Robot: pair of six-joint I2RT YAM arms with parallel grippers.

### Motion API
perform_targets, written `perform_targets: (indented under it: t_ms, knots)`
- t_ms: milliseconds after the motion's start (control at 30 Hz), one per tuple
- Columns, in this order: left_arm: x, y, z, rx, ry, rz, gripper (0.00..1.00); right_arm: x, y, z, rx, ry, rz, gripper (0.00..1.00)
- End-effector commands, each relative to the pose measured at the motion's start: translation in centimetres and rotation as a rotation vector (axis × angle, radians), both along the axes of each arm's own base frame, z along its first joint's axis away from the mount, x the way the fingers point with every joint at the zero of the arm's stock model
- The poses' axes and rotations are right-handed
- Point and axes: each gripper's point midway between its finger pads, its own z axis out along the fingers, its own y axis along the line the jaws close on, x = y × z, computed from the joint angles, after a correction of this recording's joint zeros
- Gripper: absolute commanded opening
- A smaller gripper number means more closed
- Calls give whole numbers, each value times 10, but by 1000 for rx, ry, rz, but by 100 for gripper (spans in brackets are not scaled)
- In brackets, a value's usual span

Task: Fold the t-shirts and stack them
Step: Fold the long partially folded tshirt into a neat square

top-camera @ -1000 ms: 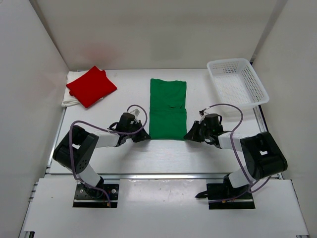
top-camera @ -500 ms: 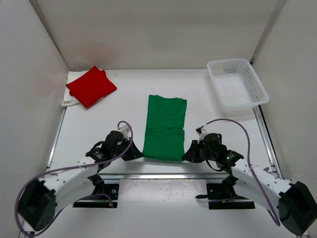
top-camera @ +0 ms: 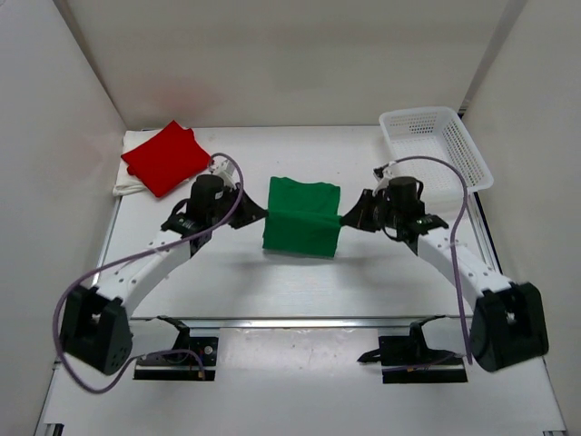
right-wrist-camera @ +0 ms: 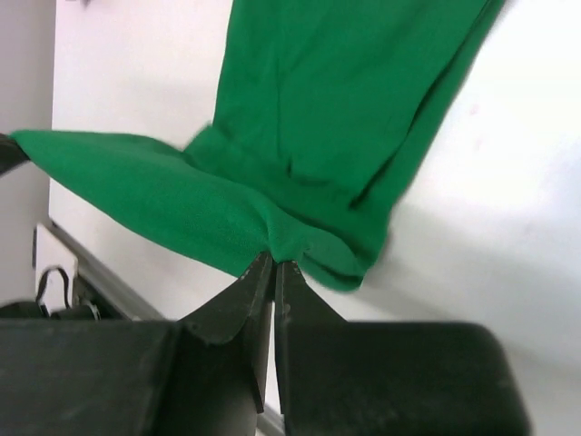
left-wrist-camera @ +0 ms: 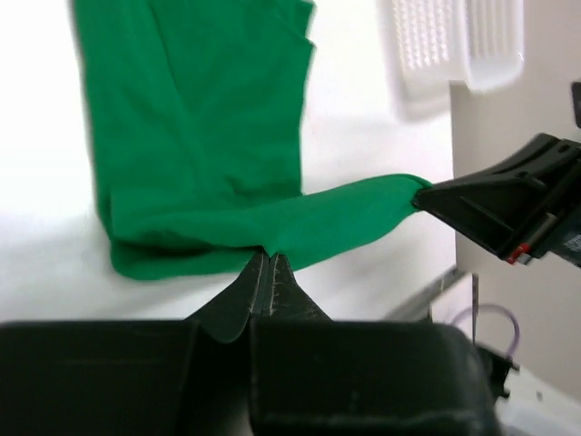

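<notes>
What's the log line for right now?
left tool: shut on green t-shirt | right tool: shut on green t-shirt | near edge: lifted

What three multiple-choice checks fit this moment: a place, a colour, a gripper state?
1. Where is the red t-shirt? A: on the cream-white t-shirt, far left. B: far right. C: near edge, centre.
2. Which colour cloth do the left gripper and right gripper hold? A: red. B: cream-white. C: green.
3. How are the left gripper's jaws? A: wide open. B: shut on cloth. C: shut on nothing.
Key: 1 A, white cloth shows beneath it; 2 C, the green t-shirt spans between them; 3 B, its wrist view shows cloth pinched at the tips.
</notes>
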Motion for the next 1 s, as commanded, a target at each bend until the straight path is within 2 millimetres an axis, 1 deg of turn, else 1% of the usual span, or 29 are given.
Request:
perform_targets:
  t_ms: [0, 33, 67, 100, 133, 167, 200, 233, 267, 300, 367, 400, 433, 467, 500, 533, 567, 600, 633, 667, 700, 733, 767, 800, 833, 867, 900, 933, 967]
  knots:
    - [49, 7, 4, 24, -43, 75, 0, 49, 0, 20, 28, -83, 18, 0]
    - [66, 10, 1, 41, -36, 102, 0, 62, -2, 11, 20, -66, 4, 0]
    - [74, 9, 1, 39, -41, 109, 0, 77, -5, 22, 21, -93, -14, 0]
    - [87, 6, -4, 45, -31, 114, 0, 94, -6, 27, 26, -100, -25, 0]
    - [99, 5, -10, 52, -19, 121, 0, 105, -2, 22, 31, -73, -12, 0]
    - [106, 4, -8, 55, -25, 125, 0, 116, -9, 23, 27, -77, -25, 0]
    - [122, 5, -13, 66, -20, 151, 0, 129, -7, 18, 35, -58, -26, 0]
    - [134, 5, -20, 74, -4, 160, 0, 140, -6, 11, 25, -41, -19, 0]
    - [146, 3, -24, 71, 2, 163, 0, 148, -8, -2, 29, -8, -18, 0]
    - [152, 3, -27, 73, 9, 172, 0, 159, -11, 3, 29, -21, -30, 0]
    - [177, 5, -40, 88, 29, 201, 0, 180, -11, -7, 52, -12, -33, 0]
    - [183, 4, -43, 91, 27, 204, 0, 188, -15, -11, 54, -10, -40, 1]
    - [194, 6, -48, 93, 35, 221, 0, 201, -16, -14, 54, -10, -56, 0]
    - [204, 9, -57, 92, 46, 230, 0, 212, -16, -21, 52, 3, -49, 0]
    - [216, 12, -62, 87, 49, 249, 0, 215, -15, -38, 48, 44, -40, 0]
    - [220, 14, -66, 84, 59, 262, 0, 231, -17, -27, 53, 12, -45, 0]
    - [228, 19, -72, 83, 67, 278, 1, 240, -12, -33, 42, 19, -30, 0]
    - [234, 22, -79, 74, 79, 295, 1, 244, -11, -48, 43, 51, -23, 0]
    - [238, 22, -78, 50, 71, 302, 4, 259, -7, -30, 45, -1, -19, 0]
    - [244, 25, -77, 29, 56, 319, 11, 270, -4, -29, 47, -7, -20, 1]
    - [244, 30, -84, 29, 74, 331, 17, 277, 1, -29, 59, -5, -9, 6]
    - [251, 34, -78, 2, 50, 348, 20, 279, 5, -36, 57, 6, 8, 8]
    - [253, 39, -77, -9, 50, 366, 26, 286, 11, -24, 52, -23, 19, 16]
    - [253, 49, -75, -22, 49, 389, 32, 288, 13, -23, 30, -30, 31, 27]
    - [253, 55, -75, -50, 49, 406, 37, 285, 13, -25, 20, -8, 41, 32]
    - [254, 56, -61, -85, 23, 416, 43, 291, 12, -17, -5, -43, 41, 41]
    - [251, 67, -59, -96, 21, 434, 47, 289, 11, -16, -36, -36, 37, 46]
    - [245, 65, -48, -119, 2, 430, 46, 282, 6, -15, -61, -26, 26, 50]
    - [241, 58, -44, -129, -9, 418, 44, 279, 6, -13, -72, -28, 26, 51]
